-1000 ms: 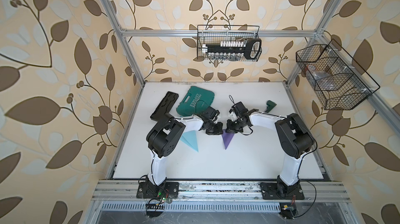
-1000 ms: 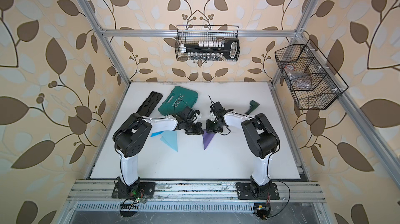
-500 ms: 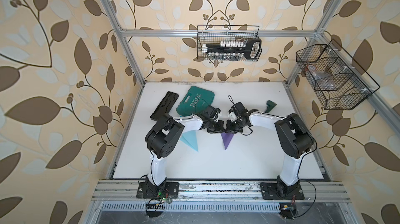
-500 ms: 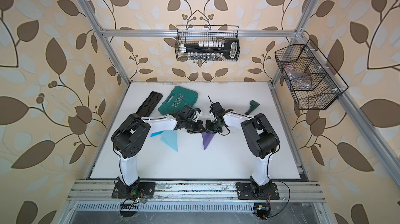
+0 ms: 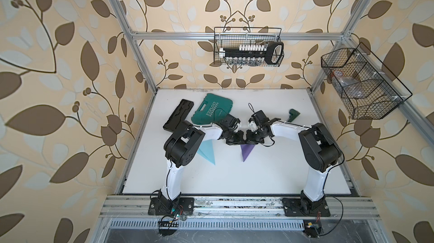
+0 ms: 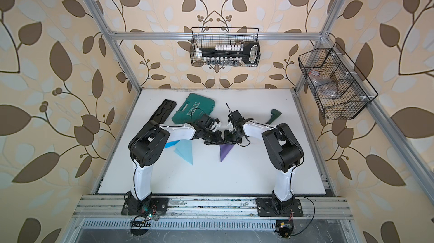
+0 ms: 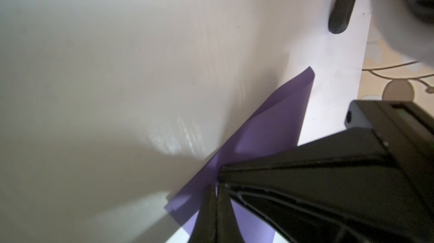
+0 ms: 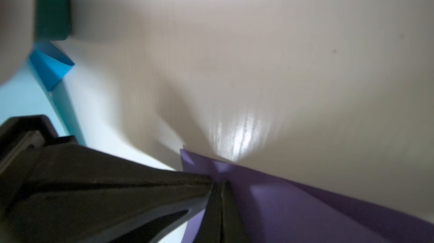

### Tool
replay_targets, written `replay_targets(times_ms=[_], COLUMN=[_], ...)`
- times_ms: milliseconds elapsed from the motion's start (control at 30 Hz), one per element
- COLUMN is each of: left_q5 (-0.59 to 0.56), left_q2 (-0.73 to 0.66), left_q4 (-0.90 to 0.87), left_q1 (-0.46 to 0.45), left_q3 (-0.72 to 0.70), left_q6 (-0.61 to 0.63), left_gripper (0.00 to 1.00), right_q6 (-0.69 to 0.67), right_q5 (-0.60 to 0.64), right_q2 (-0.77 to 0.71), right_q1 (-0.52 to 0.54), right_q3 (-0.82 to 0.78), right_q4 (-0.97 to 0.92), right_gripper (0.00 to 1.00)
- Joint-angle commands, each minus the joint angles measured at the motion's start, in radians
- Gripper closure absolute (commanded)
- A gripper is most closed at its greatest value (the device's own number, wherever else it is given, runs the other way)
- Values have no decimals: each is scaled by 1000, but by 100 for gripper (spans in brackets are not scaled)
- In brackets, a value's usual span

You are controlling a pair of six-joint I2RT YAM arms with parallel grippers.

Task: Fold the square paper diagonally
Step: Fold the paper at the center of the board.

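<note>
Paper [image 5: 247, 152] lies folded under left end effector [image 7: 216, 189] and right end effector [image 8: 220, 184].

Left arm [image 5: 211, 133] and right arm [image 5: 286, 131] angled low and inward, tips nearly meeting, all jaws closed.

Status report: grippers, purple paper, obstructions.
Left gripper and right gripper shut, tips meeting on far edge of purple paper. Paper folded into triangle. Light blue paper alongside, not touching.

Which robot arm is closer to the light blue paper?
Left. The left arm reaches right over the light blue paper; the right arm is farther off, beyond the purple paper.
</note>
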Motion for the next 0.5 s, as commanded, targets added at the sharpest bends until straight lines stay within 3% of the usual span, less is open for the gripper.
replay_targets(times_ms=[0, 467], left_q5=[-52, -114], left_q2=[63, 75], left_q4=[-23, -78], left_q1=[-8, 5], left_q3=[-3, -17], left_q6=[26, 28], left_gripper=[100, 100], right_q6=[-27, -56], right_q5=[6, 13], right_q2=[11, -88], right_q1=[7, -49], right_q3=[-33, -163], right_q4=[-64, -68], right_gripper=[100, 100])
